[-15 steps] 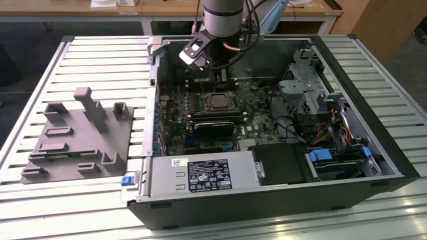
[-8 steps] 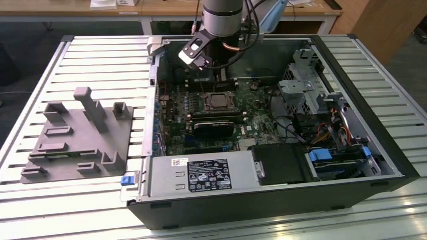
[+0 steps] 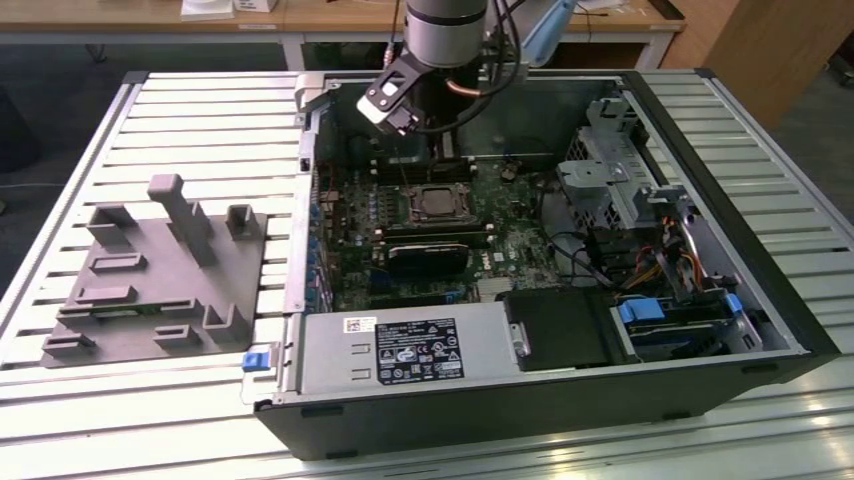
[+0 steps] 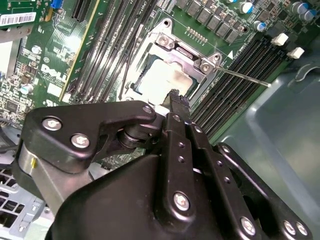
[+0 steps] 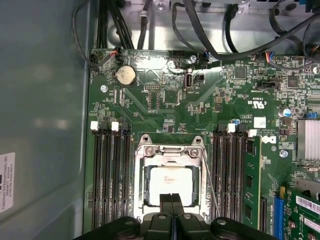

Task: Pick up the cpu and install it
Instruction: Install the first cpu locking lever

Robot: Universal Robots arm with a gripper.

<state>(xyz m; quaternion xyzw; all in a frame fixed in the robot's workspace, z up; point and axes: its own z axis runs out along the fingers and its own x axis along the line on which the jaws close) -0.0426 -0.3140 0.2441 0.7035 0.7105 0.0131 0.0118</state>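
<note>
The cpu (image 5: 171, 182) is a small silver square lying flat inside the metal-framed socket (image 5: 145, 150) on the green motherboard; it also shows in the second wrist view (image 4: 161, 80) and the exterior view (image 3: 437, 203). My gripper (image 5: 171, 199) hovers just above the cpu's near edge, its two black fingers pressed together with nothing between them. In the second wrist view the shut fingertips (image 4: 175, 96) sit over the edge of the cpu. In the exterior view the arm (image 3: 447, 35) reaches down into the open computer case over the socket.
A thin socket lever (image 4: 245, 77) sticks out beside the frame. Memory slots (image 5: 107, 175) flank the socket on both sides. The case holds a power supply (image 3: 400, 350) and a drive cage (image 3: 621, 190). A grey fixture block (image 3: 147, 270) stands on the slatted table at the exterior view's left.
</note>
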